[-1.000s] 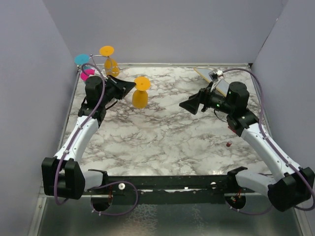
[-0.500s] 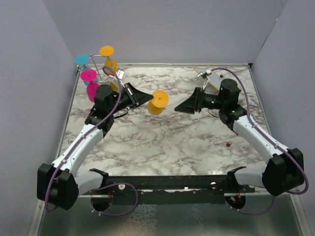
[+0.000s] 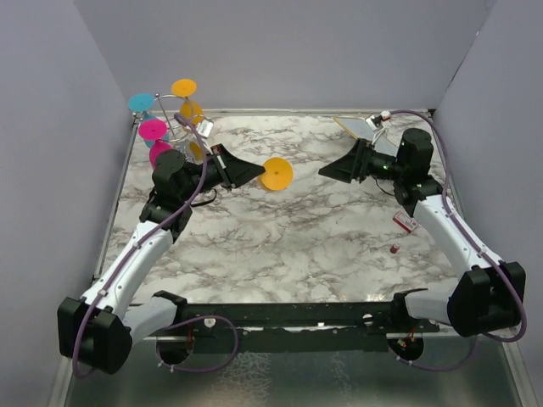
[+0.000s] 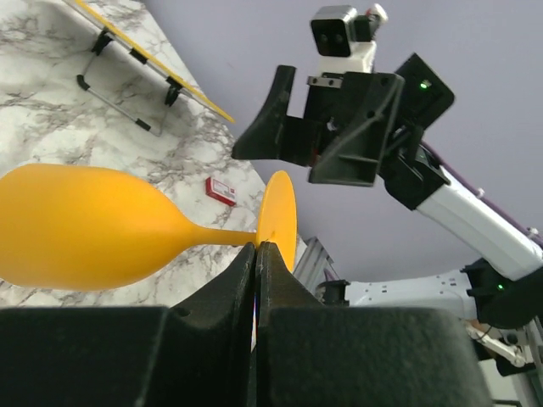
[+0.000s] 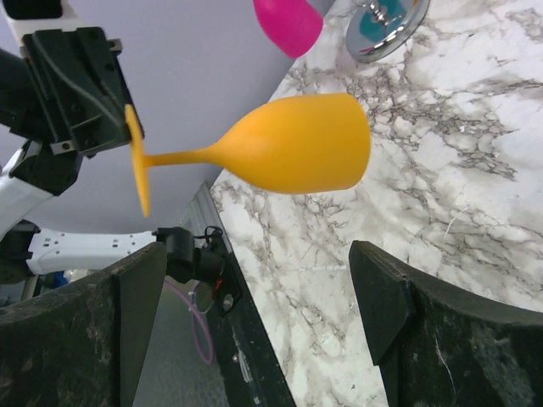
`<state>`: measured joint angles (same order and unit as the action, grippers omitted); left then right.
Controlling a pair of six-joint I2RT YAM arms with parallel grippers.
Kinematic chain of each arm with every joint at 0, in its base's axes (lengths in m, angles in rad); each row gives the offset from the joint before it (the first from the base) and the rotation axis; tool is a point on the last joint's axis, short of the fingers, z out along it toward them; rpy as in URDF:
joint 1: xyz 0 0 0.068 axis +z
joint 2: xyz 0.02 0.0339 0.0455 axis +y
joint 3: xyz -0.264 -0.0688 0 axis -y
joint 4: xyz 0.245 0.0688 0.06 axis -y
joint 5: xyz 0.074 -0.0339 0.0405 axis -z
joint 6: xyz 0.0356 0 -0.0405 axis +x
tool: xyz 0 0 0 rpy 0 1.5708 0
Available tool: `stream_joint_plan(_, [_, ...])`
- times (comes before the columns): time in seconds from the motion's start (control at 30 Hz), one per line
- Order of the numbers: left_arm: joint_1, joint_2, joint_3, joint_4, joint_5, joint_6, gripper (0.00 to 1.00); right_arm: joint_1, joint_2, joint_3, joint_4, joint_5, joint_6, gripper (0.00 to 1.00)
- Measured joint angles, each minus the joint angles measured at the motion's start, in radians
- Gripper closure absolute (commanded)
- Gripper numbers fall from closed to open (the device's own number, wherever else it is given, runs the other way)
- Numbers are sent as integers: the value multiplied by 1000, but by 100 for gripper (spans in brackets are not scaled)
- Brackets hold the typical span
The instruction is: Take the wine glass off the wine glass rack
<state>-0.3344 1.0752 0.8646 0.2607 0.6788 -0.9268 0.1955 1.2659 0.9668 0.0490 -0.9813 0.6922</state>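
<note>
**Orange wine glass is off the rack, held between the two arms**

The orange wine glass [image 4: 102, 229], smooth and matte like plastic, is hanging upside down in the air over the far middle of the marble-patterned table [image 3: 297, 246], well apart from the wine glass rack [image 3: 176, 117]. The left gripper [image 4: 256, 253] is pinching the thin rim of its round foot with closed jaws. The right gripper [image 5: 254, 254] is facing the glass with jaws standing wide, touching nothing. The thin wire rack is standing at the far left corner, carrying a pink glass [image 3: 153, 129] and a teal glass [image 3: 141, 103]. From above, the foot is hiding the bowl. A yellow board [image 4: 140, 55] is resting tilted near the far right corner, with a small red and white box [image 4: 222, 191] near it.
</note>
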Motion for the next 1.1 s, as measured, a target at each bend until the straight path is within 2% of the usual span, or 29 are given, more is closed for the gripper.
stream_joint_plan(0.33, [-1, -69, 27, 64, 62, -53, 100, -18, 48, 3, 64, -53, 11, 9])
stream_joint_plan(0.5, [-2, -76, 50, 127, 67, -173, 100, -13, 68, -38, 245, -101, 137, 9])
stream_joint_plan(0.67, [-2, -84, 67, 260, 73, -341, 100, 16, 68, -47, 428, -120, 277, 10])
stream_joint_plan(0.83, [-2, -87, 99, 347, 74, -431, 100, 33, 68, -61, 607, -135, 421, 10])
stream_joint_plan(1.1, [-2, -87, 106, 526, 76, -599, 100, 33, 62, -60, 866, -148, 639, 16])
